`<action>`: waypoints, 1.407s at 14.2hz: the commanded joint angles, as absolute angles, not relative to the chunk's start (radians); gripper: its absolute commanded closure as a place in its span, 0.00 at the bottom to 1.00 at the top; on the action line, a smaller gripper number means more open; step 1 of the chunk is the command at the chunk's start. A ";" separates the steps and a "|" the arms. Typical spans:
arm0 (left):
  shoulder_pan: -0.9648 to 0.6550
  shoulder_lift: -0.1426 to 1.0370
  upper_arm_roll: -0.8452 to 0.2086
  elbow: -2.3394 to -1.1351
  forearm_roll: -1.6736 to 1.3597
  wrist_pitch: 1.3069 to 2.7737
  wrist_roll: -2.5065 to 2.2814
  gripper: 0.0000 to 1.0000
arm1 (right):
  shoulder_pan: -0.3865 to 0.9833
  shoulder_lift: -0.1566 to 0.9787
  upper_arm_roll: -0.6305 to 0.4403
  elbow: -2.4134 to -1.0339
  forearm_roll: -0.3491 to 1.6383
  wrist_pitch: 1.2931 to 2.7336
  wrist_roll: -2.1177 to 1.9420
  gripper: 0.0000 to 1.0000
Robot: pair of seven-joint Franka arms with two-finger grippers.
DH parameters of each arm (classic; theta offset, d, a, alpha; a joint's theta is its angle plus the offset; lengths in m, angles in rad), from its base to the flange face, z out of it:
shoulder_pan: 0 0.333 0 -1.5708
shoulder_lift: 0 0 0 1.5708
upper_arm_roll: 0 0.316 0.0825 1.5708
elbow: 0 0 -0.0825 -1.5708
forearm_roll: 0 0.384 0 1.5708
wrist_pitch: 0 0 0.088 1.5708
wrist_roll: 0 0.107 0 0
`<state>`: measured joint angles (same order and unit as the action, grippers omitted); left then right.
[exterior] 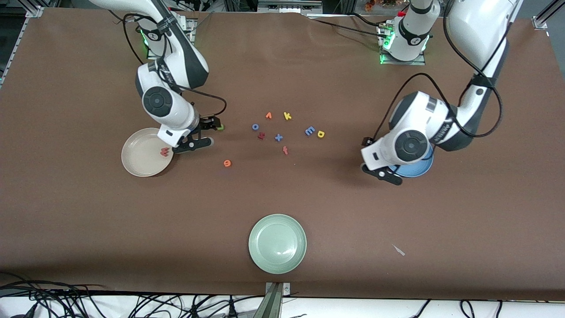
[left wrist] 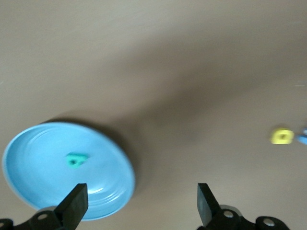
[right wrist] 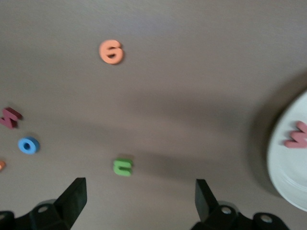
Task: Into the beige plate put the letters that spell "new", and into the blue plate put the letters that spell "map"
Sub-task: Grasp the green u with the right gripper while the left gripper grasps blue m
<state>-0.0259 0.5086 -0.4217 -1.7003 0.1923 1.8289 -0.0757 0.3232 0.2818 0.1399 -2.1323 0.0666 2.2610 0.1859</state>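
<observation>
Left end effector (left wrist: 139,206) hovers open beside teal letter (left wrist: 76,160) in blue plate (left wrist: 29,163).

I see a pale green plate (exterior: 277,243) at six o'clock on my table, and at center an orange v (exterior: 268,115), yellow k (exterior: 287,116), blue o (exterior: 255,126), dark red h (exterior: 261,136), blue x (exterior: 278,137), red f (exterior: 285,150).

1. A brown table cover (exterior: 88,221) spans nearly the whole front view — matte, evenly lit.
2. Black cables (exterior: 66,304) tangle along the white edge nearest the camera.
3. Metal framing (exterior: 335,5) runs along the top — dark beneath.
</observation>
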 commanded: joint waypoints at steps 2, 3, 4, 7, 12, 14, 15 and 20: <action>-0.144 0.537 -0.436 -1.698 0.218 1.893 -0.078 0.00 | 0.354 0.273 0.156 -2.169 0.061 2.313 0.254 0.00; -0.173 0.551 -0.437 -1.703 0.216 1.923 -0.078 0.00 | 0.370 0.279 0.160 -2.175 0.061 2.322 0.288 0.00; -0.196 0.558 -0.437 -1.713 0.216 1.945 -0.078 0.00 | 0.409 0.293 0.158 -2.177 0.048 2.345 0.311 0.00; -0.221 0.561 -0.437 -1.790 0.218 2.083 -0.075 0.00 | 0.419 0.314 0.156 -2.258 0.023 2.492 0.316 0.00; -0.270 0.583 -0.437 -1.899 0.221 2.270 -0.075 0.00 | 0.419 0.308 0.155 -2.345 0.023 2.566 0.314 0.00; -0.311 0.583 -0.437 -1.925 0.221 2.295 -0.078 0.00 | 0.419 0.301 0.153 -2.370 0.023 2.568 0.316 0.00; -0.327 0.584 -0.436 -1.925 0.221 2.296 -0.080 0.00 | 0.417 0.302 0.153 -2.373 0.023 2.574 0.316 0.00; -0.337 0.615 -0.434 -1.953 0.302 2.356 -0.118 0.03 | 0.417 0.318 0.152 -2.384 0.023 2.623 0.316 0.08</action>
